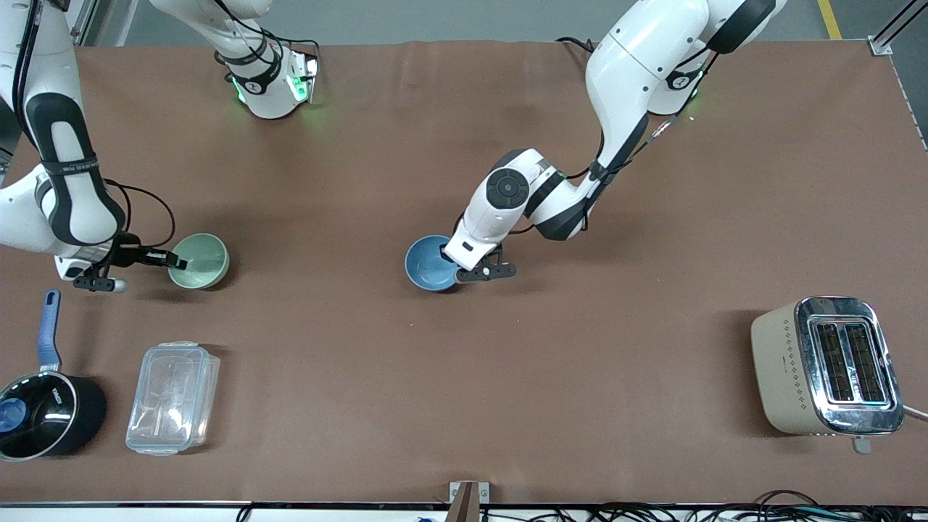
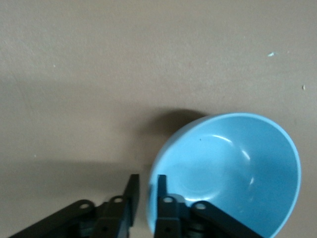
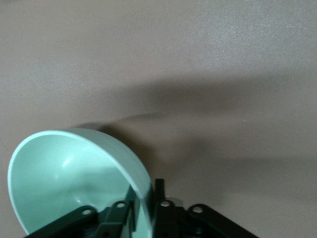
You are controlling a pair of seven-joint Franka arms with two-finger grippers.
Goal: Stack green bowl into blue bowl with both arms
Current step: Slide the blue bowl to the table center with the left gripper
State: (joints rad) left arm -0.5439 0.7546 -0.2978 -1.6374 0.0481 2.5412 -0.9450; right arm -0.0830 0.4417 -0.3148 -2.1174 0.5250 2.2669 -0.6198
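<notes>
The pale green bowl [image 1: 203,259] is toward the right arm's end of the table, tilted. My right gripper [image 1: 172,259] is shut on its rim, one finger inside and one outside, as the right wrist view shows for the gripper [image 3: 145,196] and the bowl [image 3: 59,173]. The blue bowl [image 1: 429,263] is near the table's middle, sitting level. My left gripper [image 1: 458,270] is opening around its rim. In the left wrist view the gripper [image 2: 147,186] has one finger inside the blue bowl [image 2: 237,168] and one outside. The two bowls are far apart.
A black saucepan with a blue handle [image 1: 43,409] and a clear plastic lidded box [image 1: 172,397] sit nearer the front camera than the green bowl. A beige and chrome toaster [image 1: 826,366] stands toward the left arm's end, near the front edge.
</notes>
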